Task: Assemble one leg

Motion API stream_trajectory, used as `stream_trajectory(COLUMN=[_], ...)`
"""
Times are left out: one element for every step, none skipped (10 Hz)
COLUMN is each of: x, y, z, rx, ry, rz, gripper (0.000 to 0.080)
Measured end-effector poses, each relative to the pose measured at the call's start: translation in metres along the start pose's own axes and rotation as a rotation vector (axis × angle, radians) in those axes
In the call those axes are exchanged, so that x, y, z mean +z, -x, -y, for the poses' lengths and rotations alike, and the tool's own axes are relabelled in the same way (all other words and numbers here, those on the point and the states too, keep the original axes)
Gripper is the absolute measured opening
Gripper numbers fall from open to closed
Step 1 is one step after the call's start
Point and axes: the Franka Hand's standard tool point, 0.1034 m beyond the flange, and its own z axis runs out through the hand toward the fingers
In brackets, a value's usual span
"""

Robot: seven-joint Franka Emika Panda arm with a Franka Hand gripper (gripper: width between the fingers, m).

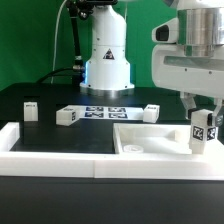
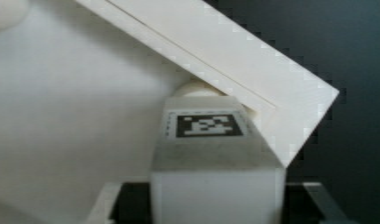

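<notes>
My gripper (image 1: 201,122) is shut on a leg (image 1: 200,133), a small white post with a black-and-white tag, and holds it upright at the right corner of the large flat white panel (image 1: 150,141). In the wrist view the leg (image 2: 208,140) sits between the dark fingers (image 2: 137,202), its far end against the panel's corner (image 2: 98,90). Whether the leg is seated in the panel is hidden. Three more legs lie on the black table: one at the exterior view's left (image 1: 30,108), one near the middle (image 1: 67,117), one behind the panel (image 1: 150,111).
The marker board (image 1: 105,111) lies flat in front of the robot base (image 1: 106,65). Long white border rails (image 1: 60,150) run along the front and the exterior view's left edge of the table.
</notes>
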Motion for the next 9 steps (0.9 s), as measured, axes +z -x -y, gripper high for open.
stream_trajectory(x=[-0.0002, 0.0, 0.0, -0.0003, -0.0002, -0.0002, -0.0001, 0.0002, 0.0004], y=[0.0005, 0.0012, 0.0012, 0.0, -0.0005, -0.0004, 0.0, 0.0, 0.0003], z=[-0.0002, -0.0003, -0.0004, -0.0008, -0.001, -0.001, -0.0008, -0.0007, -0.0007], rx=[0.124, 0.237, 0.319, 0.346, 0.426, 0.477, 0.506, 0.492, 0.49], ry=[0.002, 0.003, 0.003, 0.0, -0.003, -0.003, -0.003, -0.004, -0.004], rz=[-0.002, -0.004, -0.004, 0.005, 0.017, 0.023, 0.023, 0.023, 0.023], gripper=[0.0292, 0.0292, 0.0292, 0.0292, 0.0292, 0.0292, 0.0292, 0.0292, 0.0507])
